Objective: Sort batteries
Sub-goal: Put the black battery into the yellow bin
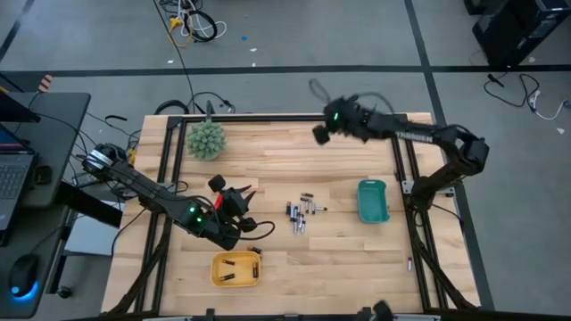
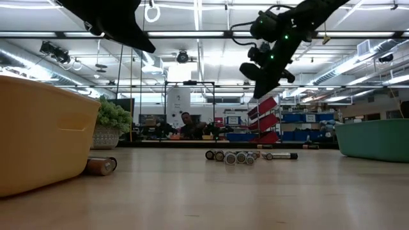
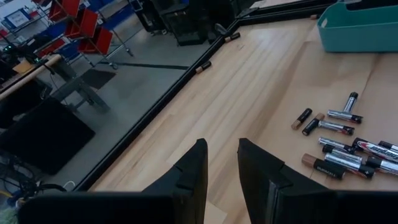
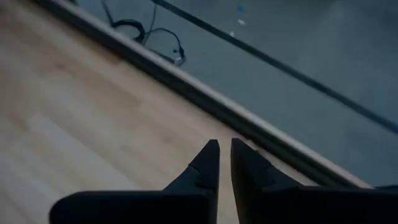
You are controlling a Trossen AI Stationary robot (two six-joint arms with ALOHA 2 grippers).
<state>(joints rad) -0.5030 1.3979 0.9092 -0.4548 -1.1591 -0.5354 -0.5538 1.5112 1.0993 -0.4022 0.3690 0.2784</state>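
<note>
Left gripper (image 1: 221,189): over the wood, beyond the yellow tray (image 1: 235,269)
Batteries (image 1: 301,214): loose cluster right of the left fingers, between them and the teal tray (image 1: 372,201)
Right gripper (image 1: 320,133): near the table's far edge, well apart from the batteries
Green potted plant: far-left corner

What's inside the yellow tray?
A few dark batteries lie inside the yellow tray, seen from above. The exact number is hard to tell. From table height its wall hides them; one battery lies outside beside it.
</note>
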